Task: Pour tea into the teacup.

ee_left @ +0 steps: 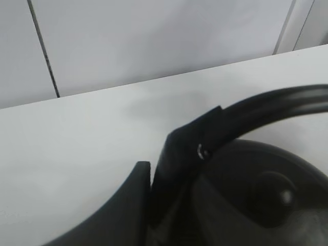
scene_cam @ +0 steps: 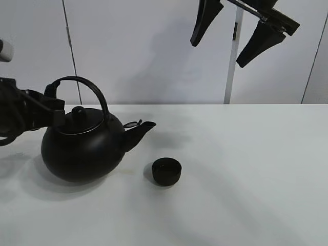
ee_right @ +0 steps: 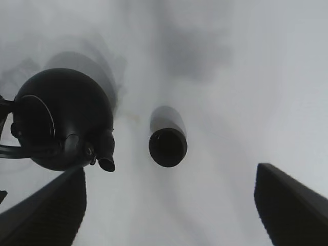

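Observation:
A big round black kettle (scene_cam: pixel 82 148) is held just over the white table (scene_cam: pixel 246 174) at the left, its spout (scene_cam: pixel 139 130) pointing right. My left gripper (scene_cam: pixel 54 111) is shut on the left end of its arched handle (scene_cam: pixel 87 84). The left wrist view shows this gripper (ee_left: pixel 160 177) clamped on the handle (ee_left: pixel 277 102), above the lid knob (ee_left: pixel 274 192). The small black teacup (scene_cam: pixel 166 171) sits upright just right of and in front of the spout. My right gripper (scene_cam: pixel 228 38) hangs open high above the table. From there it looks down on the teacup (ee_right: pixel 167 146) and kettle (ee_right: pixel 64 120).
A white pole (scene_cam: pixel 231 66) rises behind the table's far edge against the pale panelled wall. Bare white tabletop stretches right of the teacup and along the front.

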### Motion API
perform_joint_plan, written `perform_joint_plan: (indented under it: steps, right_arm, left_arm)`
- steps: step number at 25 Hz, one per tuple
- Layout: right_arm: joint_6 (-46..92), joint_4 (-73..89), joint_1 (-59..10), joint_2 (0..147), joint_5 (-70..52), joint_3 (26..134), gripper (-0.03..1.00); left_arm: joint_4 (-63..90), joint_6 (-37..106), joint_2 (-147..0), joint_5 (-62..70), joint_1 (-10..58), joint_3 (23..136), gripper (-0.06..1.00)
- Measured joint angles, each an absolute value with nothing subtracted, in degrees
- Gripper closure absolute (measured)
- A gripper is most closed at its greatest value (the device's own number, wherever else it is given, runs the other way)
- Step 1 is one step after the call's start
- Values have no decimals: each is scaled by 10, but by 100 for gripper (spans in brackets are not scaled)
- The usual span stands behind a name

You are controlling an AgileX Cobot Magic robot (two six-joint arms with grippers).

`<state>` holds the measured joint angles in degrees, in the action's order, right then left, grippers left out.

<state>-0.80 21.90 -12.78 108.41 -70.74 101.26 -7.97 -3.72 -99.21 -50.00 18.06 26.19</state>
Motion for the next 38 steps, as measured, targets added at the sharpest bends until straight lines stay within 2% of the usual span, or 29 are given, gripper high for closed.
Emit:
perform_joint_plan:
  steps: [8, 27, 29, 33, 38]
  right_arm:
    - [-8, 222, -128, 1084, -707, 1013, 36]
    - [-8, 222, -128, 1084, -707, 1013, 36]
    - [-8, 222, -128, 1084, -707, 1013, 36]
    - [-8, 222, -128, 1084, -707, 1013, 36]
    - [-5, 222, -128, 1084, -707, 1013, 36]
  left_arm:
    - [-51, -6, -990, -564, 181, 195, 82]
    - [-73, 0, -1031, -600, 181, 193, 81]
    - [-83, 0, -1031, -610, 181, 193, 76]
    - [-94, -6, -1029, -651, 181, 196, 55]
    - [-109, -8, -1029, -651, 181, 196, 48]
